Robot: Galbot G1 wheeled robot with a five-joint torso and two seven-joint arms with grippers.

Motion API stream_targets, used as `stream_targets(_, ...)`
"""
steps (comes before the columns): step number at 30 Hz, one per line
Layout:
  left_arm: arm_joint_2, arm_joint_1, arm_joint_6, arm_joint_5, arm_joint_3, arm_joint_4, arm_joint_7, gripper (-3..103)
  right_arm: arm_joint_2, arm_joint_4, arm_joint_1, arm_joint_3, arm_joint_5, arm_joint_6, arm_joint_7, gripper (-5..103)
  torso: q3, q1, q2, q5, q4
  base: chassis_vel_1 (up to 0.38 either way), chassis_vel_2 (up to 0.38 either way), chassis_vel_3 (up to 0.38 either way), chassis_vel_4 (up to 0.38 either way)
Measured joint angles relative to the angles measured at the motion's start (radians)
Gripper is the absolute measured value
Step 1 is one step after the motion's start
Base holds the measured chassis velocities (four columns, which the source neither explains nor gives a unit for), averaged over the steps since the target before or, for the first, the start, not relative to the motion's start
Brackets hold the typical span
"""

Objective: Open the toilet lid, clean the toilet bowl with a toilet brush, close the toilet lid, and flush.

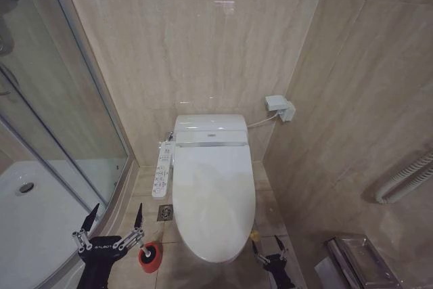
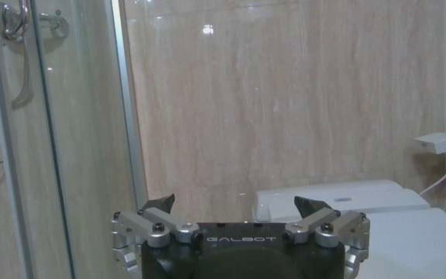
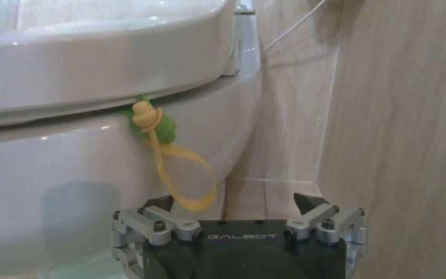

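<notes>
1. The left gripper point(image 1: 114, 227) is held high over the floor tiles beside the shower's curved glass, its jaws spread wide and empty. Lower down stands the toilet brush point(image 1: 149, 256) in its red cup, at the front left of the toilet bowl point(image 3: 91, 174).

2. The toilet lid point(image 1: 212, 201) lies shut over the bowl, so lifting it looks like the step in hand. Doing it well likely means taking the yellow-green loop tag point(image 3: 178, 174), which hangs from the lid's front right edge, rather than prying at the glossy rim.

3. The right gripper point(image 1: 267, 248) sits near the floor at the bowl's front right, jaws parted and holding nothing. From the wrist the loop dangles just ahead of them, untouched; one finger probably has to thread it before any upward pull.
</notes>
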Motion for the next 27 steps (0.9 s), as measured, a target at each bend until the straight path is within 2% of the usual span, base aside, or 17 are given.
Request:
stream_targets(13, 0.0, 0.0, 0.0, 0.0, 0.0, 0.0, 0.0, 100, -0.001, -0.032, 0.063, -0.002, -0.029, -0.013, 0.002, 100, 0.0, 0.0, 0.0, -0.0004, -0.0004, 0.0, 0.0, 0.0, 0.0)
stream_targets(17, 0.0, 0.0, 0.0, 0.0, 0.0, 0.0, 0.0, 100, -0.003, -0.038, 0.07, 0.0, -0.028, -0.011, -0.021, 100, 0.0, 0.0, 0.0, -0.0003, -0.0003, 0.0, 0.0, 0.0, 0.0)
stream_targets(18, 0.0, 0.0, 0.0, 0.0, 0.0, 0.0, 0.0, 100, -0.005, -0.042, 0.073, 0.0, -0.027, -0.009, -0.031, 84, 0.0, 0.0, 0.0, -0.0002, -0.0002, 0.0, 0.0, 0.0, 0.0)
stream_targets(24, 0.0, 0.0, 0.0, 0.0, 0.0, 0.0, 0.0, 100, -0.008, -0.06, 0.081, 0.0, -0.024, 0.013, -0.064, 84, 0.0, 0.0, 0.0, 0.0001, 0.0001, 0.0, 0.0, 0.0, 0.0)
stream_targets(25, 0.0, 0.0, 0.0, 0.0, 0.0, 0.0, 0.0, 100, -0.008, -0.06, 0.081, 0.0, -0.024, 0.014, -0.066, 56, 0.0, 0.0, 0.0, 0.0001, 0.0002, 0.0, 0.0, 0.0, 0.0)
stream_targets(27, 0.0, 0.0, 0.0, 0.0, 0.0, 0.0, 0.0, 100, -0.008, -0.059, 0.081, -0.001, -0.024, 0.015, -0.067, 56, 0.0, 0.0, 0.0, 0.0001, 0.0003, 0.0, 0.0, 0.0, 0.0)
